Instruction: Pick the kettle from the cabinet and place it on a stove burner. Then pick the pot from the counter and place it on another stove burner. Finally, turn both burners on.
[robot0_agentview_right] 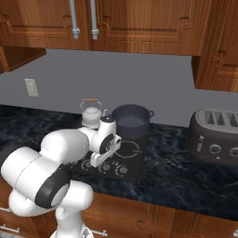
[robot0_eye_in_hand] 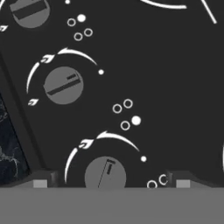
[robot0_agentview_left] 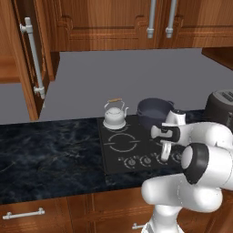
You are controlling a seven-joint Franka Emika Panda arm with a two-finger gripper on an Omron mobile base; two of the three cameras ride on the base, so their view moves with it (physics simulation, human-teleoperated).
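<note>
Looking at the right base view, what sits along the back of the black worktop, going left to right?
Small silver kettle with a wooden-barred wire handle → wide dark grey pot with loop handles → dark rounded toaster with slots.

My fingers [robot0_eye_in_hand: 40, 183] stand wide apart with one grey knob [robot0_eye_in_hand: 105, 174] between them, and around this knob the black glass [robot0_eye_in_hand: 175, 74] is flat and free up to the next knob [robot0_eye_in_hand: 63, 85]. Behind the knobs, the kettle [robot0_agentview_left: 114, 115] and the pot [robot0_agentview_left: 154, 112] block the two back burners, while the front left burner [robot0_agentview_left: 121, 142] is free. The toaster [robot0_agentview_right: 218, 135] closes the counter [robot0_agentview_left: 45, 154] on the right, and its left part is open.
</note>
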